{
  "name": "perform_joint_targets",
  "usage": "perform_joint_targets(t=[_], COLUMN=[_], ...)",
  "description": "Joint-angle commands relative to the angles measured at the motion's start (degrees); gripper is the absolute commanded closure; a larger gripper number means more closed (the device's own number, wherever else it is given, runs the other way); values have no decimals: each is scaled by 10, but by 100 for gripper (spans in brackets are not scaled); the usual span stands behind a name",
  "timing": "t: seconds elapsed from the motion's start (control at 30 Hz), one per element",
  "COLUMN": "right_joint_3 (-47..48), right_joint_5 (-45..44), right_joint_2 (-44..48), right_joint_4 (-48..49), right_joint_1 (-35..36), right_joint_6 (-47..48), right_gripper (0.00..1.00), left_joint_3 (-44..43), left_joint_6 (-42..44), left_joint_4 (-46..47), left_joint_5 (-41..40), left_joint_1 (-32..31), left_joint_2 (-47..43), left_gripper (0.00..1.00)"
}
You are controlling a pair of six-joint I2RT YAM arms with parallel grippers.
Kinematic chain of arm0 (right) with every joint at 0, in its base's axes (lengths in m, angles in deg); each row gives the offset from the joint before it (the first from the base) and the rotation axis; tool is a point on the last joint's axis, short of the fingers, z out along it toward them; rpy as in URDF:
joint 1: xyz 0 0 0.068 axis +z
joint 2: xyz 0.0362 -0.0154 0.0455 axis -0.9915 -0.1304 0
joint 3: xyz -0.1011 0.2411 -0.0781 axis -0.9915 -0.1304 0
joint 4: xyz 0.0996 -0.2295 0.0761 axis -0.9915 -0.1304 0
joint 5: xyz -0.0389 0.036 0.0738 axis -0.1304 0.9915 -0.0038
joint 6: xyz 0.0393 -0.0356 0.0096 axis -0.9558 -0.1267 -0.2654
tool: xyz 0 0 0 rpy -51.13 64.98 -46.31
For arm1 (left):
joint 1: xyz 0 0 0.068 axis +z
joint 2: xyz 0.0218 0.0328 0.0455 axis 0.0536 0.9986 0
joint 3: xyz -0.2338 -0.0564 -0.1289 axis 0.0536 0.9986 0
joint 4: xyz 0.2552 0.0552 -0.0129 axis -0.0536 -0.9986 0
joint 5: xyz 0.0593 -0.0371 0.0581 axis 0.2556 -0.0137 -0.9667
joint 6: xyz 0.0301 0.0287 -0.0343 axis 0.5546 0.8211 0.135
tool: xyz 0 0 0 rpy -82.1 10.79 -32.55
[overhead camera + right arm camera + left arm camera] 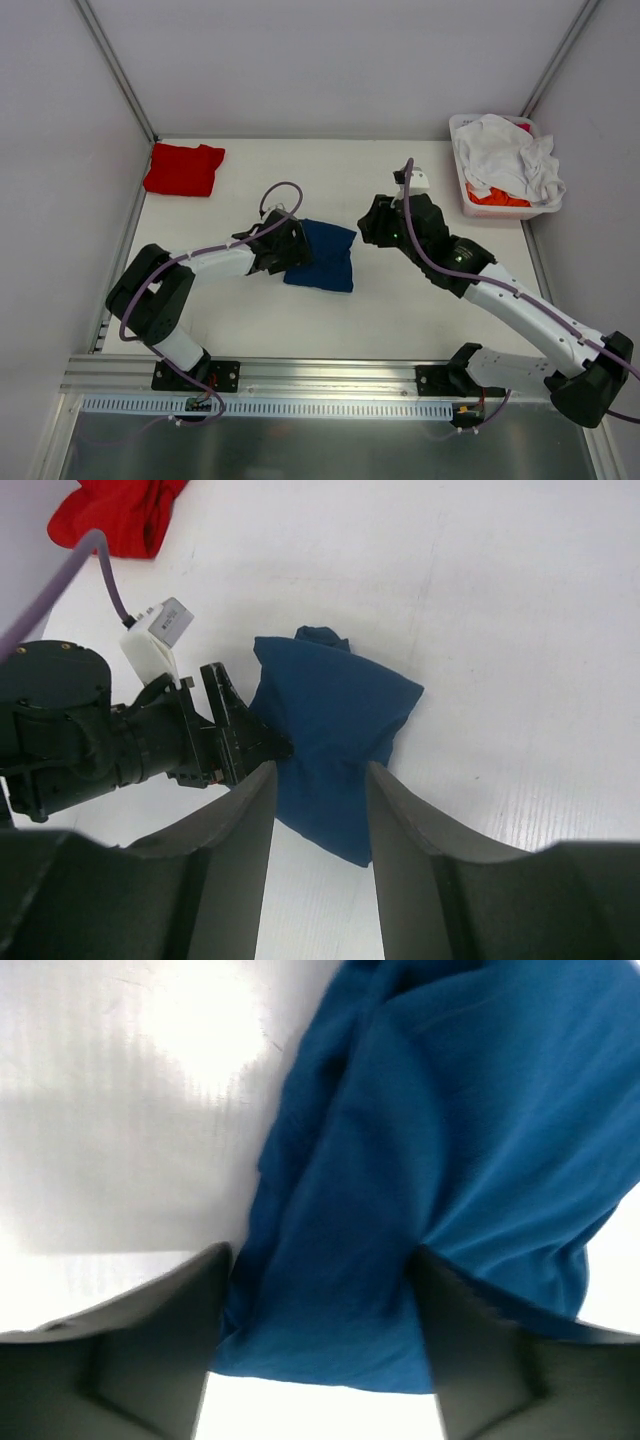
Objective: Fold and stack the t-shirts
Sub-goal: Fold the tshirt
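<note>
L hand (315,1260) closing on folded navy tee (330,258); R hand (320,780) hovers open nearby.

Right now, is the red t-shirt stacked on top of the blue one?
No, the red t-shirt lies folded in the far left corner of the table, well apart from the blue t-shirt near the middle.

Matt cloth tee (325,258), smooth glossy table (330,330)

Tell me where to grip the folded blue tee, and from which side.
Pinch the blue tee at its left edge, coming in low from the left, as the left gripper straddles it. The layers bunch thick there, so one pinch likely catches all.
</note>
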Motion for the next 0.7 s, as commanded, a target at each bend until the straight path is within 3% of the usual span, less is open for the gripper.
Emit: perform_joint_targets(t=[0.0,0.03,0.2,0.23,0.67], right_joint_3=[6,5,0,0,-19], right_joint_5=[-20,-18,-9,-9,-7], right_joint_2=[20,19,15,13,15], right_joint_4=[-13,-14,-8,-7,8], right_joint_1=[0,1,1,1,1], right_joint_6=[15,14,9,10,7], right_gripper=[56,56,56,56,56], left_joint_3=[19,20,22,21,-62], left_joint_6=[1,-1,-1,0,66], left_joint_4=[14,16,28,29,-30], left_joint_5=[12,13,14,14,-32], left_joint_1=[5,6,6,6,5], left_joint_2=[11,11,6,7,-6], left_gripper=[39,52,84,97,100])
